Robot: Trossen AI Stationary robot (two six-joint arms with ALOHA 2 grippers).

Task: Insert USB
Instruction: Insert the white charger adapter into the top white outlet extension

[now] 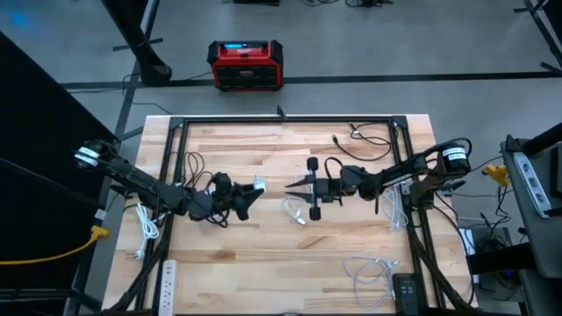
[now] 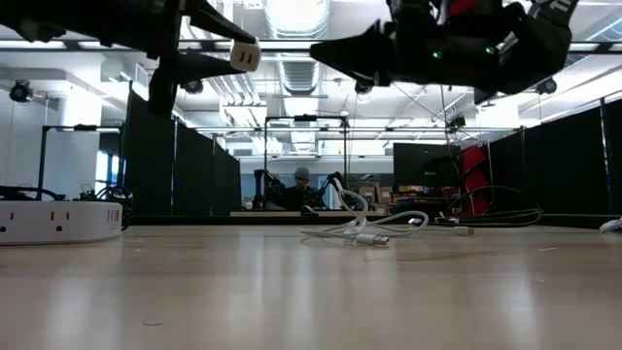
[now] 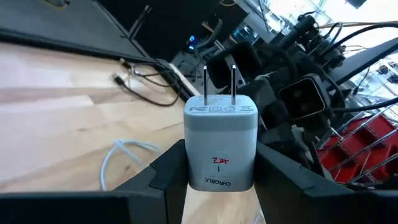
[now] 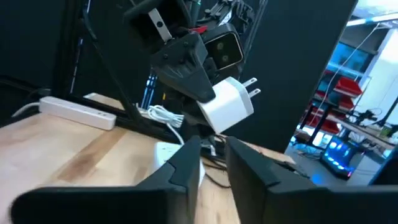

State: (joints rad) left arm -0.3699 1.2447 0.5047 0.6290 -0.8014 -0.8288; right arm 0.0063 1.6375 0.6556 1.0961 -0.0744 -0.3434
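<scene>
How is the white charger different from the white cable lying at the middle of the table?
The charger is a compact block with two prongs; the cable is thin and looped. The charger is held in the air by the left gripper; the cable lies loose on the table. Both are white.

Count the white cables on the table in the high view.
4: mid-table cable, front-right cable coiled near the front edge, left-side cable by the left frame, right-side cable by the right frame. More may be hidden.

Wooden table (image 1: 263, 263) with white cables (image 1: 369, 270)
</scene>
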